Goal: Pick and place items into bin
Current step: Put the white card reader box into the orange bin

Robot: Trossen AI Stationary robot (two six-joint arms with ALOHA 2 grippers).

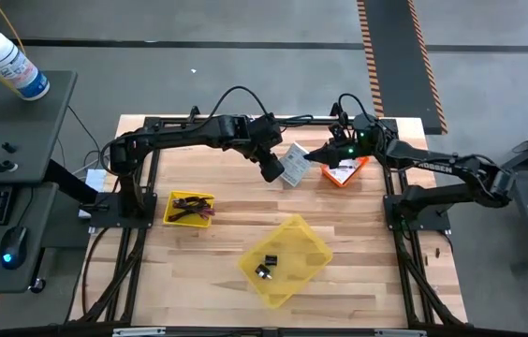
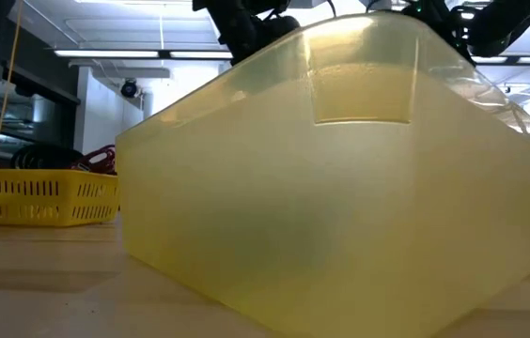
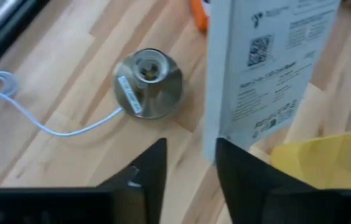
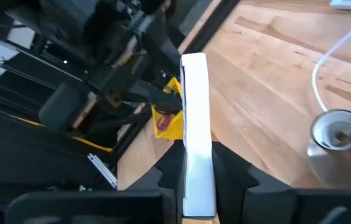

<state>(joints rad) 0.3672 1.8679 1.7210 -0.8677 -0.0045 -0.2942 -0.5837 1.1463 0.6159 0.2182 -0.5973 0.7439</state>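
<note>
Surface [image 1: 358, 281] was light wood planks on a black frame, grey floor with hazard tape around it, a desk with keyboard to one side. I saw from above the yellow bin [image 1: 285, 259] mid-surface holding black clips [image 1: 266, 265], a small yellow basket [image 1: 189, 208] nearby. Right claw [image 4: 197, 168] pinched the white printed label card [image 4: 194, 124] upright, edge-on. Left claw [image 3: 191, 155] stood spread, one finger beside that card. Only the wrist views showed the silver cone [image 3: 148, 83] and its white cable [image 3: 32, 118]. Low view was mostly bin wall.
</note>
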